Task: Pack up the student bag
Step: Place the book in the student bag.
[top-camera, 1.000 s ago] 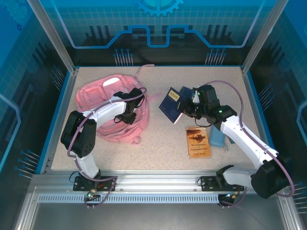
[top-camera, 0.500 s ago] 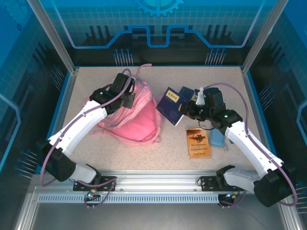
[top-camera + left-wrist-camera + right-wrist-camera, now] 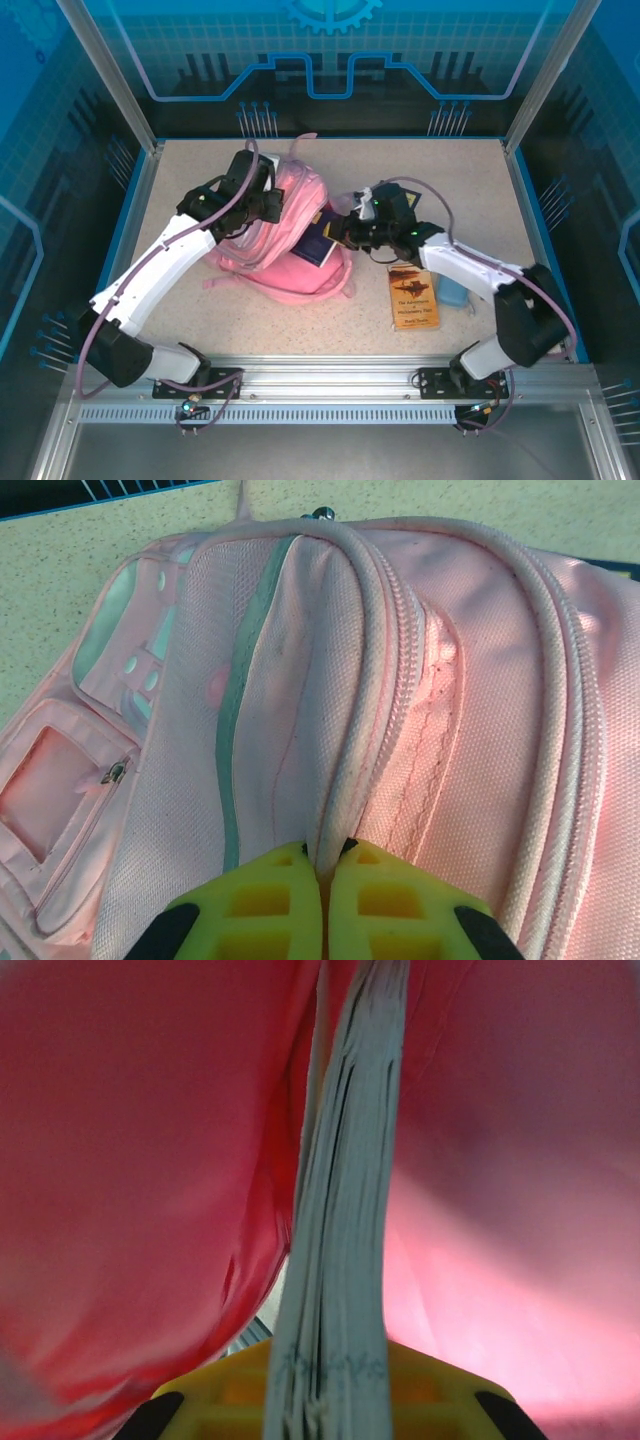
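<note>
Soft pink woven student bag (image 3: 285,262) sits centre-left in the overhead view. The left gripper (image 3: 322,860) pinches its corded zip rim; the right gripper (image 3: 352,232) clamps a blue book (image 3: 316,243) poking into its mouth.

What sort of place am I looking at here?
Probably a robot lab's test booth: left arm and right arm bolted to a metal rail, a speckled table boxed in by aluminium posts and blue printed panels, with a pink bag and books as props.

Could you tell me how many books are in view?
3. A blue book is partly inside the pink bag; a brown book and another blue book lie on the table. Others may be hidden inside.
</note>
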{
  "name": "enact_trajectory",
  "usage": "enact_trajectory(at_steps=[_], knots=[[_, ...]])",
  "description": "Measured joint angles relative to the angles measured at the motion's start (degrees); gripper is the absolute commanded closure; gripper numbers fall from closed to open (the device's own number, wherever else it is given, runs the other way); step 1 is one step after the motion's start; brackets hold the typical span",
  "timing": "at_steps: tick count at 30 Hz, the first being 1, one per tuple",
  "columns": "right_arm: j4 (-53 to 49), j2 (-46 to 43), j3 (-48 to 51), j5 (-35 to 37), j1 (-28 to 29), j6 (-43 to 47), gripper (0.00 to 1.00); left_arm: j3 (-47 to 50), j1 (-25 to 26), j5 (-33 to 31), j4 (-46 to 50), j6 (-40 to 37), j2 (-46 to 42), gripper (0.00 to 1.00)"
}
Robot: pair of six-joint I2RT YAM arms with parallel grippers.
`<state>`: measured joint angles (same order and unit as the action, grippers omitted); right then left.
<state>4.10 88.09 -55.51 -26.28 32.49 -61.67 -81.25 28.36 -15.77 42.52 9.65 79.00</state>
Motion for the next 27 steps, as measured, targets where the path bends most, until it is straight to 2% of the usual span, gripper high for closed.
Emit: enact_trajectory(at_steps=[9, 15, 21, 23, 27], knots=[[16.0, 17.7, -9.3, 7.6, 4.0, -8.1, 0.88, -1.9, 0.0, 3.3, -1.4, 4.8, -0.1, 1.0], [19.6, 26.5, -14.9, 10.9, 4.5, -11.4, 0.84, -1.9, 0.0, 4.1, -1.4, 6.0, -0.1, 1.0], [20.9, 31.4, -20.3, 11.3, 6.1, -14.5, 0.5, -1.9, 0.0, 4.3, -1.7, 7.0, -0.1, 1.0], [21.3, 31.6, -20.5, 10.9, 6.1, -15.2, 0.42, -1.9, 0.0, 4.3, -1.7, 7.2, -0.1, 1.0], [21.0, 30.4, -19.0, 10.0, 5.5, -15.3, 0.33, -1.9, -0.5, 4.4, -1.7, 7.6, -0.1, 1.0]])
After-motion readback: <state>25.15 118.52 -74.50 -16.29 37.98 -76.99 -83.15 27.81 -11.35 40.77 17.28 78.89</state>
